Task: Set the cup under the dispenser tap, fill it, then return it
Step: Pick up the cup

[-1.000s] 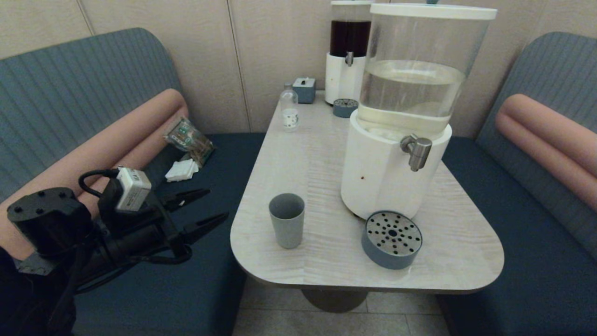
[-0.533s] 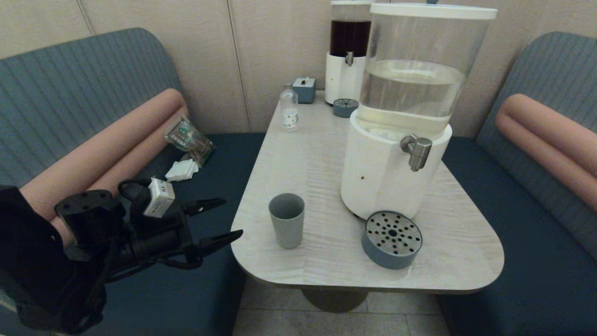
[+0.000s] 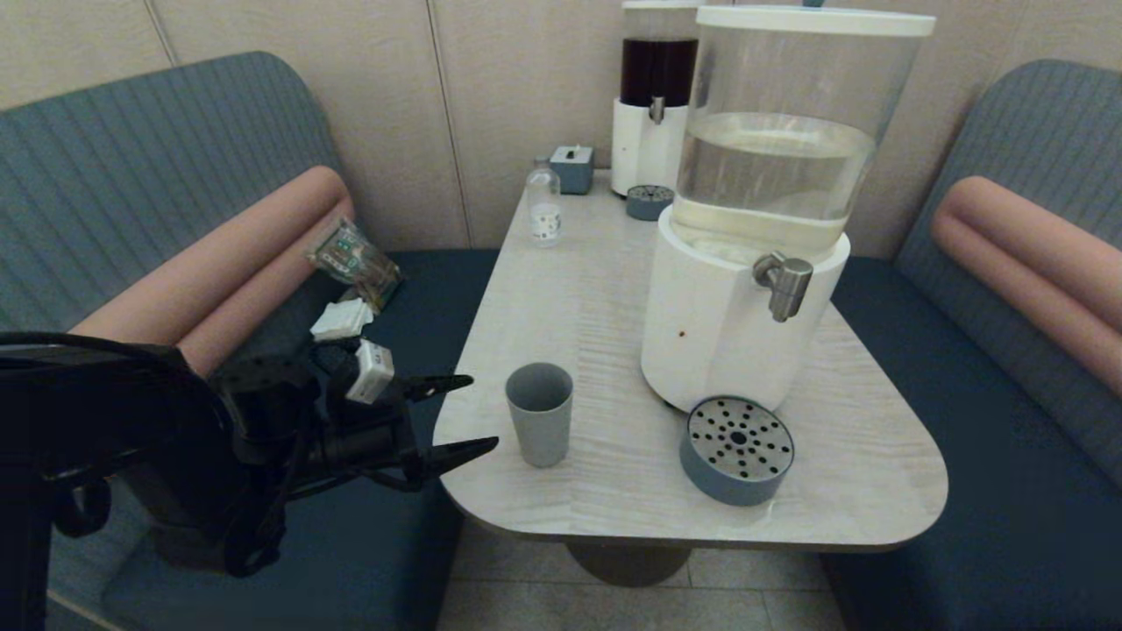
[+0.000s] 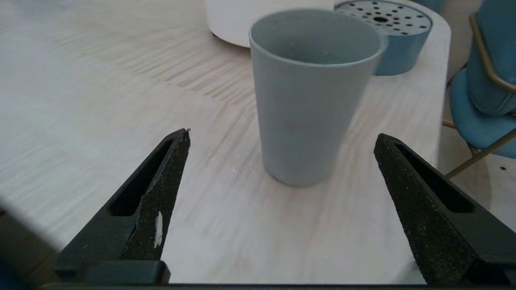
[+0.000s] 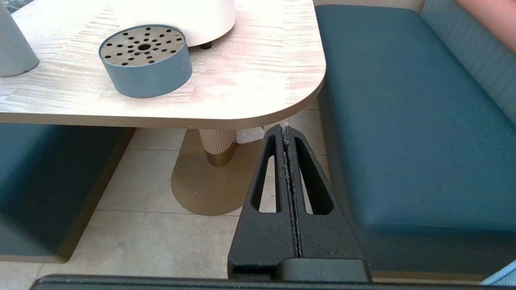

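Note:
The grey-blue cup (image 3: pixel 539 425) stands upright on the pale wood table (image 3: pixel 578 289), near its front left edge. In the left wrist view the cup (image 4: pixel 308 100) fills the space ahead of the fingers, apart from both. My left gripper (image 3: pixel 473 416) is open at the table's left edge, just left of the cup, with nothing held. The steel dispenser tap (image 3: pixel 783 282) sticks out of the large clear-tank dispenser (image 3: pixel 763 202) to the cup's right. My right gripper (image 5: pixel 287 131) is shut and empty, parked low beside the table's right front corner.
A round blue drip tray (image 3: pixel 736 450) with a perforated steel top sits below the tap. A small clear bottle (image 3: pixel 543 208), a small blue box (image 3: pixel 572 168), a second drip tray (image 3: pixel 649 202) and the dark-liquid dispenser (image 3: pixel 653 96) stand at the back. Benches flank the table.
My left arm has moved right and forward, from over the bench to the table's edge, bringing the open gripper close to the cup. The cup has not moved.

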{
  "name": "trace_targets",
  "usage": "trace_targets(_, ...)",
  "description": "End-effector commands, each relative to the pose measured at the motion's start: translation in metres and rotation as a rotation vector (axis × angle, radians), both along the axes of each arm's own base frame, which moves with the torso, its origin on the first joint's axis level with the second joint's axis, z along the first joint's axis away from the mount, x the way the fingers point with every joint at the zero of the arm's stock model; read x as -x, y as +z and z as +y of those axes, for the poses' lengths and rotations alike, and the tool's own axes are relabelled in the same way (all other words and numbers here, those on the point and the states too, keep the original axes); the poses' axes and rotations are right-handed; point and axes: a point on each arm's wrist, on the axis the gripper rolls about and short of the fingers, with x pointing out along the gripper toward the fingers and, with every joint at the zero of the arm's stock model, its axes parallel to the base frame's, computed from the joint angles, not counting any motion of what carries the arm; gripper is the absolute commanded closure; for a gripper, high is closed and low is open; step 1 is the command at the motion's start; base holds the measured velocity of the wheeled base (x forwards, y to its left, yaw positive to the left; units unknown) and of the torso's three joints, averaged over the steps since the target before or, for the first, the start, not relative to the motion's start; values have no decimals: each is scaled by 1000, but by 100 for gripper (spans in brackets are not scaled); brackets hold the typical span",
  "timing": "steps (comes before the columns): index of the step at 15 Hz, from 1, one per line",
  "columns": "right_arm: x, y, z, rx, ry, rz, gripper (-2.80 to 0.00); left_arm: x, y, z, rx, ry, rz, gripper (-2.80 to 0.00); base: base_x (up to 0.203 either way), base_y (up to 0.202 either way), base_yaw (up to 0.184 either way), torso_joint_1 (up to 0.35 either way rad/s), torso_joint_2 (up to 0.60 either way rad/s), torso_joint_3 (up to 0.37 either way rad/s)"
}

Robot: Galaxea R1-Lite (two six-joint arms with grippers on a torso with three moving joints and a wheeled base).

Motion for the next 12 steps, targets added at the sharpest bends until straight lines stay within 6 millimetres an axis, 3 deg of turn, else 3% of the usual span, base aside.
trace_targets(1, 0, 0, 0, 0, 0, -1, 0, -13, -18, -16, 0, -31, 15, -280, 0, 0, 0, 0, 0, 0)
trace_targets(6, 0, 0, 0, 0, -1, 1, 0, -20, -37, -45, 1, -66, 48, -280, 0, 0, 0, 0, 0, 0)
trace_targets(12, 0, 0, 0, 0, 0, 1, 0, -30, -27, -59, 17, -45, -5, -280, 0, 0, 0, 0, 0, 0)
